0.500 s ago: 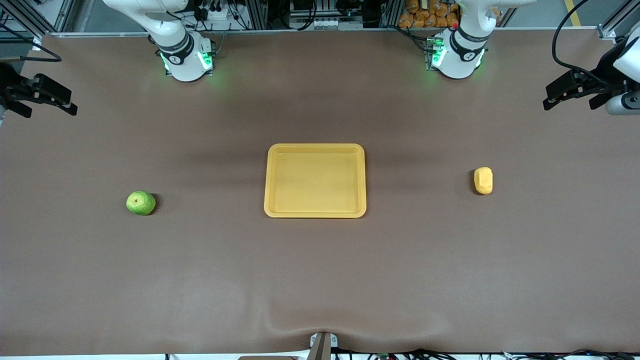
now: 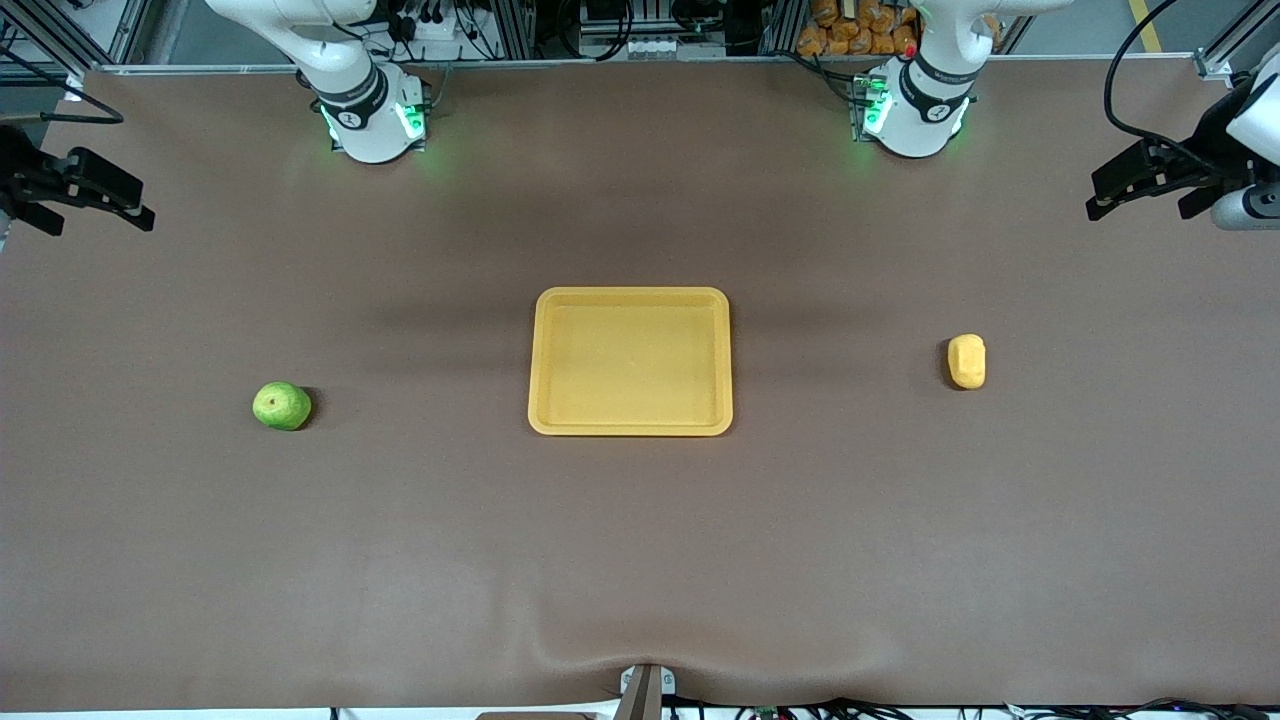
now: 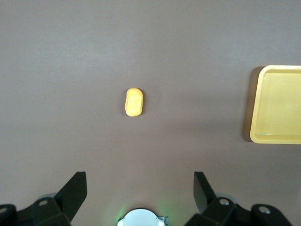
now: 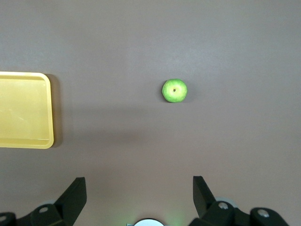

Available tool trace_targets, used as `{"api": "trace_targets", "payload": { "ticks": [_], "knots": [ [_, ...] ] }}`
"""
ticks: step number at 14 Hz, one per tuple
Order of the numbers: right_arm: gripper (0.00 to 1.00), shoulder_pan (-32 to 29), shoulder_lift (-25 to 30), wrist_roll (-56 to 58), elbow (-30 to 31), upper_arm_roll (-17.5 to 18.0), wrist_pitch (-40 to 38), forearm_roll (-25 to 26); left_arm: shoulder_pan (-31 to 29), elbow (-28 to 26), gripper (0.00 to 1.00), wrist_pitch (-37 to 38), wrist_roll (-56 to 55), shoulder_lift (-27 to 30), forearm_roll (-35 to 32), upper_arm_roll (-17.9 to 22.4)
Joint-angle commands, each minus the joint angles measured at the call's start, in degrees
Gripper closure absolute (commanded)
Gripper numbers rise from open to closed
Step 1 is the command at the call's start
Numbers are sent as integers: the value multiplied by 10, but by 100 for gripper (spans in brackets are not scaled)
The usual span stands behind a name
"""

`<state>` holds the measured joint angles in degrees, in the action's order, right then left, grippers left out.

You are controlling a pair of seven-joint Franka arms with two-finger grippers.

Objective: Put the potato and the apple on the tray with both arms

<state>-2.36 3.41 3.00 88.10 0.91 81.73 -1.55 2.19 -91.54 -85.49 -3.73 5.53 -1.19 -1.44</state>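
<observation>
The yellow tray [image 2: 630,361] lies at the middle of the brown desk [image 2: 640,560] and holds nothing; it serves as the landmark.

The right gripper [image 2: 85,190] hangs in the air over the desk edge at the right arm's end, well apart from the tray. Its fingers [image 4: 73,195] are spread wide and hold nothing.

The apple [image 2: 281,406] rests on the desk toward the right arm's end, well apart from the tray, stem dimple up.

The potato [image 2: 966,361] rests on the desk toward the left arm's end, well apart from the tray.

The left gripper [image 2: 1145,185] hangs over the desk edge at the left arm's end. Its fingers [image 3: 73,194] are spread wide and empty.
</observation>
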Motion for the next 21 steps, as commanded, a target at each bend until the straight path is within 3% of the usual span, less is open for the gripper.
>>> {"api": "trace_targets", "payload": {
  "ticks": [1,6,12,17,21],
  "knots": [
    [0,-11,11,6,11,6,3,1,-4,12,0,11,4,0,5,1],
    [0,-15,-10,5,-9,6,0,-3,-4,20,0,12,4,-15,4,6],
    [0,-16,-35,6,-19,5,0,3,-30,-21,0,3,15,-26,3,6],
    [0,-23,-52,6,-18,5,-1,2,-31,-109,0,-89,15,-25,-15,5],
    [0,-34,-76,7,-19,5,4,2,-31,-198,0,-207,15,-26,-19,5]
  ]
}}
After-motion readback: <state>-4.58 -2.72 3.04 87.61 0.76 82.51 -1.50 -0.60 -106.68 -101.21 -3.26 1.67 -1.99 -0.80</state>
